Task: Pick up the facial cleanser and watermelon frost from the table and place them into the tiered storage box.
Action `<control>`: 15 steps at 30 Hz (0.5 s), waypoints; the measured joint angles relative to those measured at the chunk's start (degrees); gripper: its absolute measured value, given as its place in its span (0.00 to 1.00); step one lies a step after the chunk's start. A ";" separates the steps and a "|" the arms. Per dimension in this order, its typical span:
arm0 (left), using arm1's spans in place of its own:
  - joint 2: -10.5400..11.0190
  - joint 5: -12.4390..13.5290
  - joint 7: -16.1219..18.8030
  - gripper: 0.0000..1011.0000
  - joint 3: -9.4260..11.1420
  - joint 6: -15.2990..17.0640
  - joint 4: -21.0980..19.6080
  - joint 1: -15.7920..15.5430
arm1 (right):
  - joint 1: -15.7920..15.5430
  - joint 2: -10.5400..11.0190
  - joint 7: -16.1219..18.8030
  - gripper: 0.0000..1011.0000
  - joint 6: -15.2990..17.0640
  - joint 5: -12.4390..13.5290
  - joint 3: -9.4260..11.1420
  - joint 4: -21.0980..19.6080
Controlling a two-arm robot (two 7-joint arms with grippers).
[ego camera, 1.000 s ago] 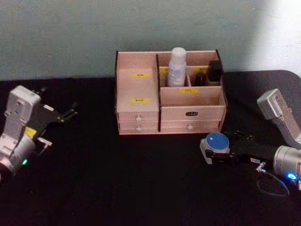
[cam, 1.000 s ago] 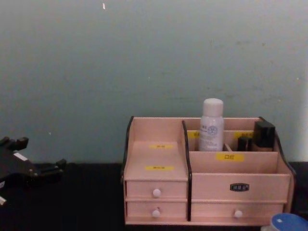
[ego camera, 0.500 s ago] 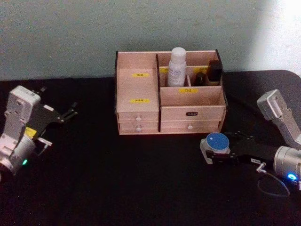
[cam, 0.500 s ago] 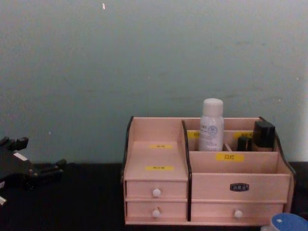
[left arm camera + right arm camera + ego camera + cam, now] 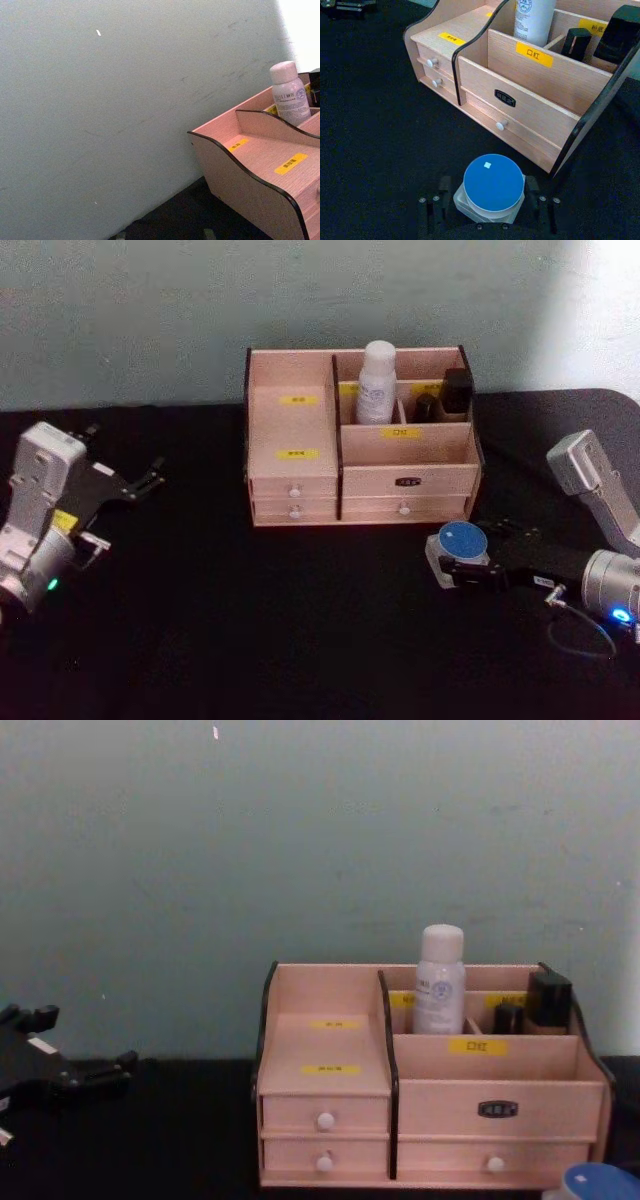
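The tiered storage box (image 5: 295, 430) stands at the back middle of the black table, drawers shut. A white facial cleanser bottle (image 5: 377, 380) stands upright in its rear compartment, also seen in the chest view (image 5: 438, 980) and the right wrist view (image 5: 532, 20). In front of the box's right end sits the watermelon frost (image 5: 461, 540), a small white jar with a blue lid (image 5: 493, 182). My right gripper (image 5: 462, 562) is just starting to close around it, one finger on each side. My left gripper (image 5: 148, 478) hovers open at the far left, holding nothing.
Two black containers (image 5: 457, 390) stand in the box's rear right compartments. A wall runs close behind the box. A thin cable (image 5: 580, 630) loops on the table under my right arm. Bare black cloth (image 5: 250, 610) lies in front of the box.
Hardly anything differs: my right gripper and the jar have shifted only very slightly in front of the box. The left arm has stayed in place.
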 joint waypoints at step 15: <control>0.00 0.00 0.00 0.99 0.00 0.00 0.00 0.00 | 0.00 0.00 0.00 0.70 -0.01 0.06 0.00 -0.02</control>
